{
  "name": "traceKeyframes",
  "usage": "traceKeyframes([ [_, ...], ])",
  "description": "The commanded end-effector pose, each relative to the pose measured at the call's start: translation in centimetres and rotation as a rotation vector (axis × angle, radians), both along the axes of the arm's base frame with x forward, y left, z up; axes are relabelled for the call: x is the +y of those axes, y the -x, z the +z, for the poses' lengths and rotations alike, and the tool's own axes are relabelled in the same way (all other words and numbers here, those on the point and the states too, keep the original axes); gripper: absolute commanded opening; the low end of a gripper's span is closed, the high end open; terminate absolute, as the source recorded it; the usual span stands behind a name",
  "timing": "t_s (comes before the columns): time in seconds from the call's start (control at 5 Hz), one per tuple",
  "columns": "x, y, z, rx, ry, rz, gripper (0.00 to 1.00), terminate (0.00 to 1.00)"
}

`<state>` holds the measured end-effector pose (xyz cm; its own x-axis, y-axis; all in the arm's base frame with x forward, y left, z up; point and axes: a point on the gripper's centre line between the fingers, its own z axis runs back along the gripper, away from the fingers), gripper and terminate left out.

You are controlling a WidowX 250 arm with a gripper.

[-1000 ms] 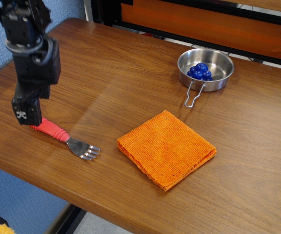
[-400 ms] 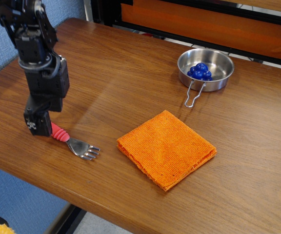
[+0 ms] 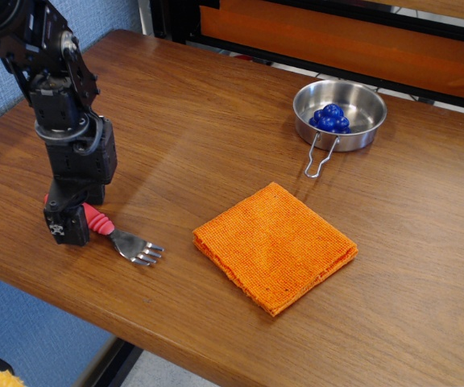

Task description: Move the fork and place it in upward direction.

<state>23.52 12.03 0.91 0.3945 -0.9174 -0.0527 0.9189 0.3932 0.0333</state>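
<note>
The fork lies flat near the table's front left edge. Its ribbed red handle [image 3: 96, 219] points left and its silver tines [image 3: 139, 247] point right toward the orange cloth. My black gripper [image 3: 69, 223] is lowered straight down over the handle's left part and hides it. A sliver of red shows on the gripper's left side. The fingers sit around the handle at table level; I cannot tell whether they have closed on it.
A folded orange cloth [image 3: 275, 244] lies at the middle front. A steel bowl [image 3: 362, 121] with a wire handle [image 3: 320, 157] stands at the back right and holds blue balls [image 3: 330, 118]. The table's front edge runs just below the fork.
My gripper has moved right and down along the fork's handle, from its far left end to covering most of it. The fork has shifted very little.
</note>
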Motion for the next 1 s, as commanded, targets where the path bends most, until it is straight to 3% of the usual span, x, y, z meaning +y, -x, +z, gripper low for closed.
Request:
traceKeyframes([
  [0.0,0.6,-1.2,0.6,-0.028,-0.017,0.027,0.0,0.0],
  [0.2,0.5,-1.3,0.9,-0.034,-0.009,0.024,0.0,0.0],
  [0.4,1.4,-1.4,3.0,-0.043,-0.008,0.102,0.0,0.0],
  [0.6,2.3,-2.2,5.2,-0.005,-0.019,0.269,0.0,0.0],
  [0.8,3.0,-3.2,5.8,0.054,-0.045,0.404,0.0,0.0],
])
